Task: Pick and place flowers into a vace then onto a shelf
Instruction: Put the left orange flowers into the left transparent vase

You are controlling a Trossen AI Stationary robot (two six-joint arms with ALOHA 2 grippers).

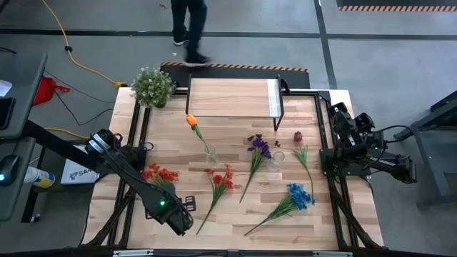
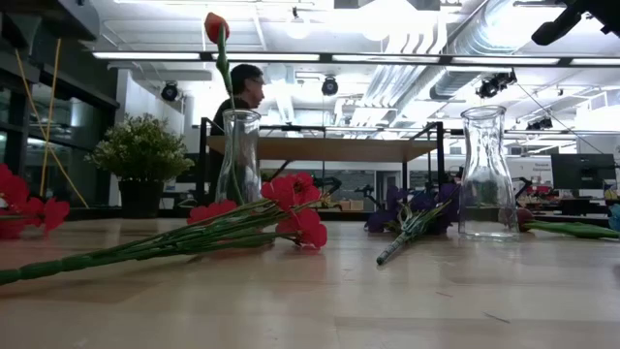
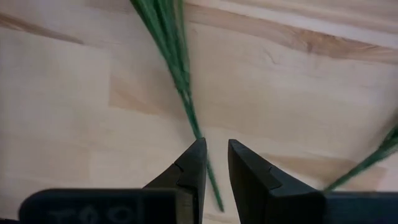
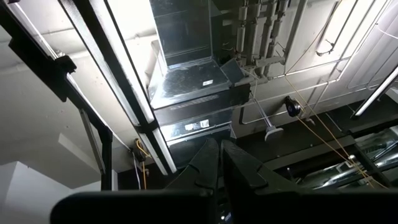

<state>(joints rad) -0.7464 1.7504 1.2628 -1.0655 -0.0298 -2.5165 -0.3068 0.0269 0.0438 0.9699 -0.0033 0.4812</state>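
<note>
Now left gripper (image 3: 216, 163) hovering low at lower left of high view, fingers slightly apart, straddling red flower's stem (image 3: 186, 106), not clamping. Right gripper (image 4: 219, 163) parked at right table edge, fingers together, pointing ceilingward. Tulip (image 1: 191, 121) standing in vase (image 1: 211, 153) mid-table. Other flowers lying flat on table (image 1: 243, 214). Shelf (image 1: 232, 98) sitting at top centre. Person (image 1: 190, 28) walking beyond.

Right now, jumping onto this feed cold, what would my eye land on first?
Probably the orange tulip already standing in a glass vase mid-table, while a second vase stands empty beside the purple bunch. Next, the left gripper low over the near-left of the table, jaws narrowly parted around a green stem of the red flowers. The right arm waits folded at the right edge.
</note>
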